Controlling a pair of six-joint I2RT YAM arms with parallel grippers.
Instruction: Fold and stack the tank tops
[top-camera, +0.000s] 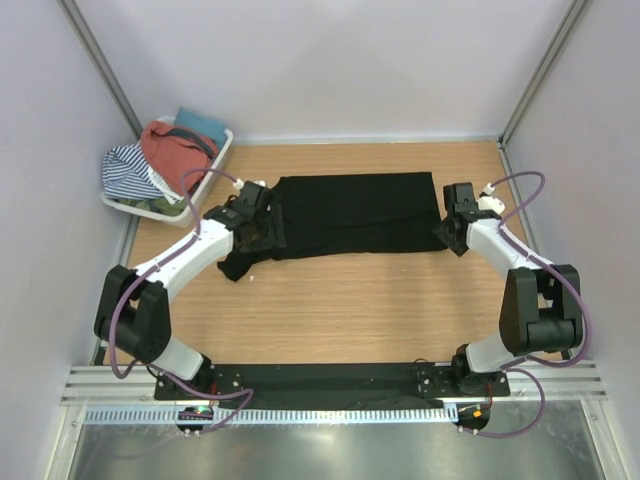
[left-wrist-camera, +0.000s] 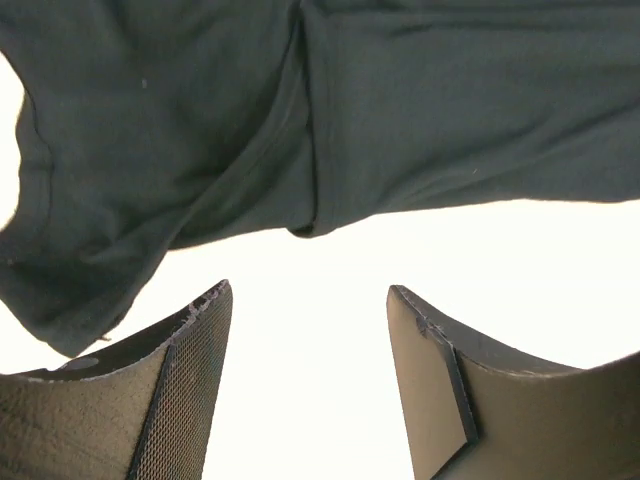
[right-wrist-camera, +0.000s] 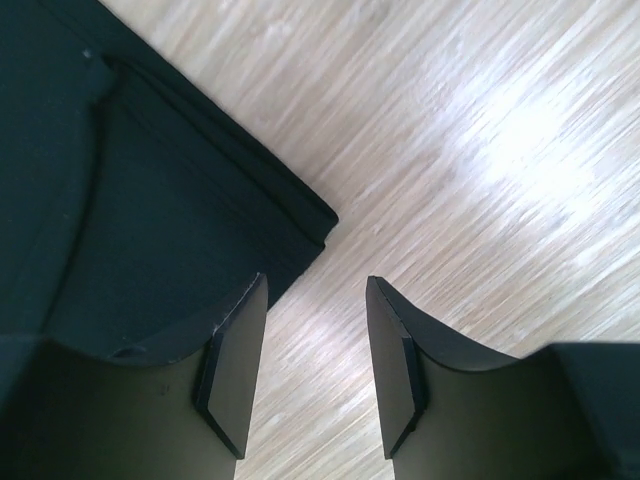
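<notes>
The black tank top (top-camera: 350, 214) lies spread flat across the back middle of the table, its strap end bunched at the left. It fills the top of the left wrist view (left-wrist-camera: 300, 110) and the left of the right wrist view (right-wrist-camera: 130, 190). My left gripper (top-camera: 258, 222) is open and empty over the bunched strap end (left-wrist-camera: 310, 300). My right gripper (top-camera: 452, 232) is open and empty at the top's right edge, beside its corner (right-wrist-camera: 315, 290). The rust-red tank top (top-camera: 172, 148) lies in the white basket at the back left.
The white basket (top-camera: 215, 160) also holds a striped cloth (top-camera: 128, 172) and a teal cloth (top-camera: 200, 125). Grey walls close in the table on three sides. A metal rail (top-camera: 330, 400) runs along the near edge.
</notes>
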